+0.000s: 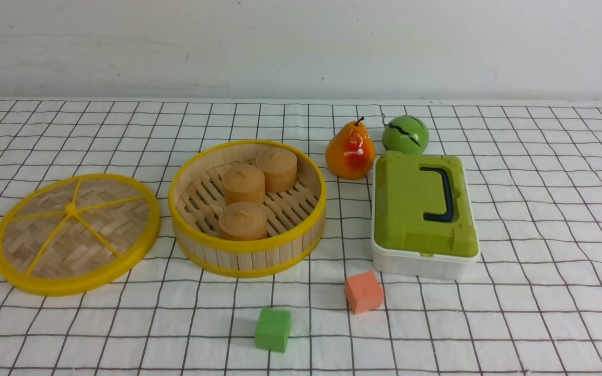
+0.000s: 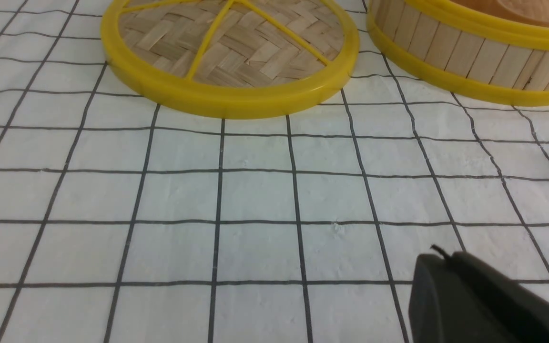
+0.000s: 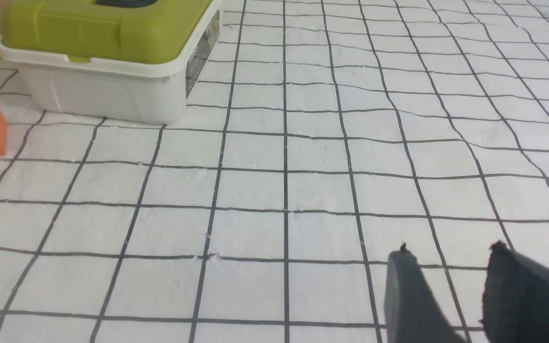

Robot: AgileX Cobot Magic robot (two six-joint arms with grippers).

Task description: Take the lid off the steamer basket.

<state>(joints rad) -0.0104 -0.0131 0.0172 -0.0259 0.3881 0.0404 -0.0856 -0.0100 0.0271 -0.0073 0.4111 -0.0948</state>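
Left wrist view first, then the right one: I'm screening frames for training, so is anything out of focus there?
Left wrist view: gripper dark, blurred; cloth grid sharper. Right wrist view: gripper soft-edged, blurred; nearby grid lines crisper.

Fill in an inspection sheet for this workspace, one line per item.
Surface: white cloth with a dark grid, slightly wavy.
Job's things: lid off, lying flat left of the steamer basket; three bun-like pieces inside the basket.
Clutter: pear, green ball, white box with green lid, orange block, green block.
Grippers: left claw shut, holding nothing; right claw open, holding nothing.
Cables: nothing seen.
Surroundings: pale wall behind, lightly marked.
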